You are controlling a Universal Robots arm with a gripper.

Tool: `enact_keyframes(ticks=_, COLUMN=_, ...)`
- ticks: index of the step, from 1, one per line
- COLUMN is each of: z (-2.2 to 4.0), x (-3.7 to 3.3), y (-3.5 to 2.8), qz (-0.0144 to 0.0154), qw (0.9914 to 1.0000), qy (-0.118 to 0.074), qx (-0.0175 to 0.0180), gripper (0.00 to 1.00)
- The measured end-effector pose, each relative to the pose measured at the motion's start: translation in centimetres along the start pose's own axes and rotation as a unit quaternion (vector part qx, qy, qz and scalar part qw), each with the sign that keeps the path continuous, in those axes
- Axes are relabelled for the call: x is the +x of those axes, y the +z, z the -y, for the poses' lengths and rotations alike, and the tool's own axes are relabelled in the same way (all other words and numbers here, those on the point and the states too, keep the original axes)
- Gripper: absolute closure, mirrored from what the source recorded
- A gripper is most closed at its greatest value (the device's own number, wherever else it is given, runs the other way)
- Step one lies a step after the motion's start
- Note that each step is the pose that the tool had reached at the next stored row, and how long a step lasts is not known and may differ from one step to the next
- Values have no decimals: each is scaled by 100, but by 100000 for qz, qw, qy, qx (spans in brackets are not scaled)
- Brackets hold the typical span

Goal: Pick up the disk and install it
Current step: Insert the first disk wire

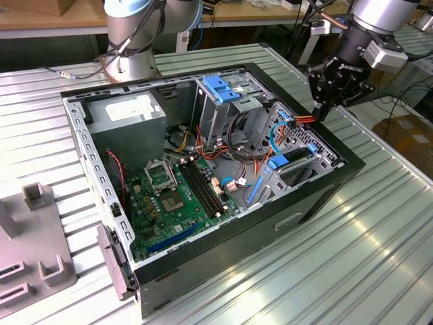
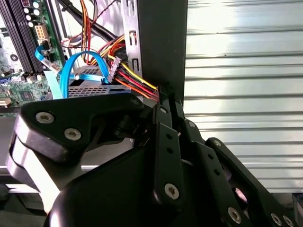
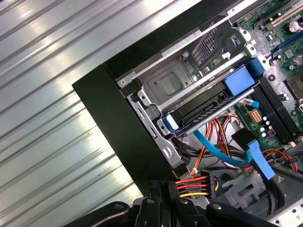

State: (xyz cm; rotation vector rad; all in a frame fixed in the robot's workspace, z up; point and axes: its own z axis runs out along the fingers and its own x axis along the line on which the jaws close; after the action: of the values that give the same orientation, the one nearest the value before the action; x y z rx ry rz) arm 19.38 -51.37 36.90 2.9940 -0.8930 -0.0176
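Disk (image 3: pixel 204 107) already sits in the case (image 1: pixel 223 247) lower bay, so I judge it mostly installed. Gripper (image 1: pixel 320 113) clenched on the power wires (image 3: pixel 191 183), apart from the disk.

Tabletop (image 1: pixel 379 257): ribbed silver metal slats streaked with bright glare.
Behind the tabletop: wooden workbench (image 1: pixel 40 17).
Off the tabletop's edge, exterior view's right: brown cardboard box (image 1: pixel 409 135).
On the tabletop, exterior view's left: grey metal fixture (image 1: pixel 34 264).
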Motion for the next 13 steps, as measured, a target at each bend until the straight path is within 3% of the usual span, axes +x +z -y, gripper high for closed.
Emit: enact_keyframes(ticks=13, z=-99, x=-146, y=5, qz=19, qw=99998, qy=609, qx=12, gripper=83)
